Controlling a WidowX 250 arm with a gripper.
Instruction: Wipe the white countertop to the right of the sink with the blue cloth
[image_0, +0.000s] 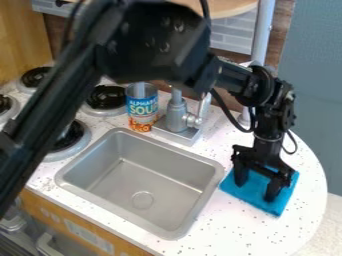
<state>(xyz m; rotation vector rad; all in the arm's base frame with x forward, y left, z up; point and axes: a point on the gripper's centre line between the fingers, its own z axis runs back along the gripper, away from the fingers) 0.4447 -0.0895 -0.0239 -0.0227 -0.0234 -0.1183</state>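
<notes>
one black claw (256, 190) over squarish blue cloth (250, 195)

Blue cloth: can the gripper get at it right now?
Likely yes: the gripper is down right at the blue cloth, its fingers apart, and the faucet stands well off to one side.

Toy kitchen, sink (142, 200), stove burners (107, 97), speckled counter (244, 232)
</notes>
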